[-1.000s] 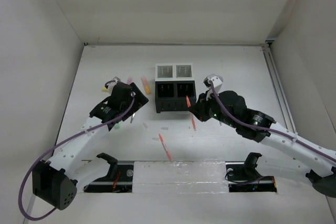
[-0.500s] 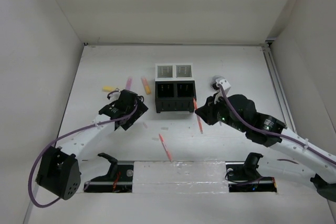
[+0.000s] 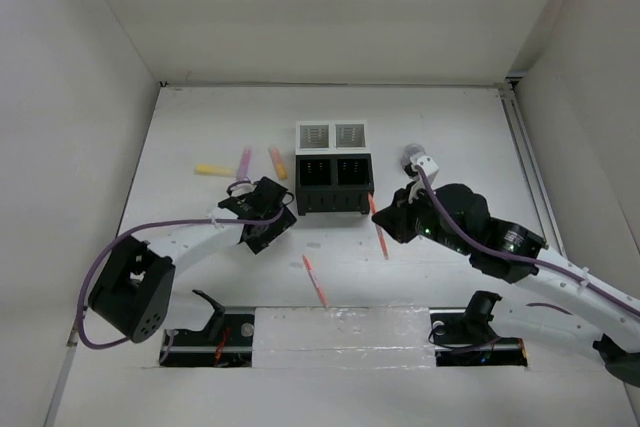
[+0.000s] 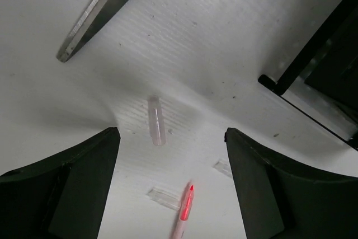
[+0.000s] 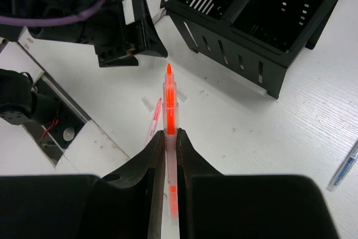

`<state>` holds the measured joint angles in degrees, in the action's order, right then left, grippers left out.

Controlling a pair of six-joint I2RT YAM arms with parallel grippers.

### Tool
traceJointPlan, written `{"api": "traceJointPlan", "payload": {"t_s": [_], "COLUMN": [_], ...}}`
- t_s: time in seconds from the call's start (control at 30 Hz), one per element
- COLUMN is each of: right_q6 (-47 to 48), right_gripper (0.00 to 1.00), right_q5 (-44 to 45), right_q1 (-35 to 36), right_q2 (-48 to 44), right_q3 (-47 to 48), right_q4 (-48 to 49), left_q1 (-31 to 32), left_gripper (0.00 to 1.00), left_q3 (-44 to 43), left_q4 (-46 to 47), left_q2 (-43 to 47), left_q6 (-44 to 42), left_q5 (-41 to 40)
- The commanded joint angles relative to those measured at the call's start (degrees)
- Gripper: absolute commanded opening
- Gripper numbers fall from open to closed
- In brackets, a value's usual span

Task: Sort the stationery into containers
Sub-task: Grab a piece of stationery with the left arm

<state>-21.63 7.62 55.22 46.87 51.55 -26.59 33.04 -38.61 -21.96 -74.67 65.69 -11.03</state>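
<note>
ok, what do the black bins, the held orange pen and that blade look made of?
black bins: matte black slotted walls, thin and rigid; coated metal or plastic, can't tell.
orange pen: clear plastic barrel, orange core showing through.
blade: bare steel by the look, grey with a bright ground edge.
</note>
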Motion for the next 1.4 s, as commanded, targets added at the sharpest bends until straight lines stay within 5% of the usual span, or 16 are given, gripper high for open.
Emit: {"api": "traceJointPlan", "payload": {"t_s": [0.0,0.67,1.07,1.37], "right_q6": [0.9,0.9,0.9,1.4], "right_gripper": [0.00,0.00,0.00,0.00], "right_q5": [-0.7,-0.7,-1.7,-3.5], "right_q1": [0.4,0.4,0.4,0.4], "right_q2": [-2.0,-2.7,-3.2,-3.7], "right_q3": [0.1,-0.4,-0.9,-0.9], "right_q4": [1.8,1.8,1.8,1.8], "left_q1": [0.7,0.7,19.2,21.1], "left_gripper": [0.73,0.65,0.68,0.67], "left_q3": [-2.5,-1.2,-7.2,-4.3], "left_q4": [-2.0,-3.0,-17.1,-19.0], "left_q2": [-1.8,-0.6,3.5,3.5], "left_q6": [2.5,3.2,21.7,31.9], "left_q5": [-2.9,-4.0,-11.5,-10.1]}}
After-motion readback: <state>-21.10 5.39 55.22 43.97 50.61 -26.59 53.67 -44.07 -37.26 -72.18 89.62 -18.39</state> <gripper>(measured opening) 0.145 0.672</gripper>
